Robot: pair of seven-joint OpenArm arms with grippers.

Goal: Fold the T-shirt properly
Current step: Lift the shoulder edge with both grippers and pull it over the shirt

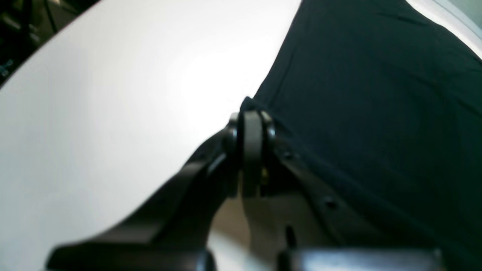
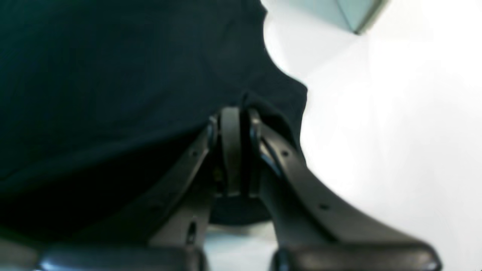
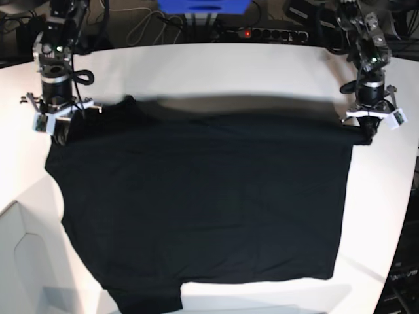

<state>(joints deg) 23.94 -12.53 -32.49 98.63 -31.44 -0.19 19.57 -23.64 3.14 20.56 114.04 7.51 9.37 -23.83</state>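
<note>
1. base view: the t-shirt [image 3: 203, 209], plain black and soft, hangs and spreads wide between the two claws over the white table [image 3: 216, 72], its upper edge pulled into a nearly straight line from one claw to the other.
2. a short sleeve juts from the shirt's lower edge nearest the camera, and the cloth lies mostly smooth with only faint creases.
3. the left gripper [image 3: 368, 133], on this view's right, is clenched on the shirt's upper corner; the fabric falls away below and to the far side of it.
4. the right gripper [image 3: 60, 131], on this view's left, is clenched on the opposite upper corner, with the cloth spreading below and inward from it.
5. left wrist view: the claw's fingertips [image 1: 251, 124] press together on a small peak of black fabric; the rest of the shirt fills the frame beyond and beside them, with bare white table on the other side.
6. right wrist view: the fingertips [image 2: 231, 124] pinch a raised fold of the dark cloth at its edge; shirt to one side, white table to the other.
</note>
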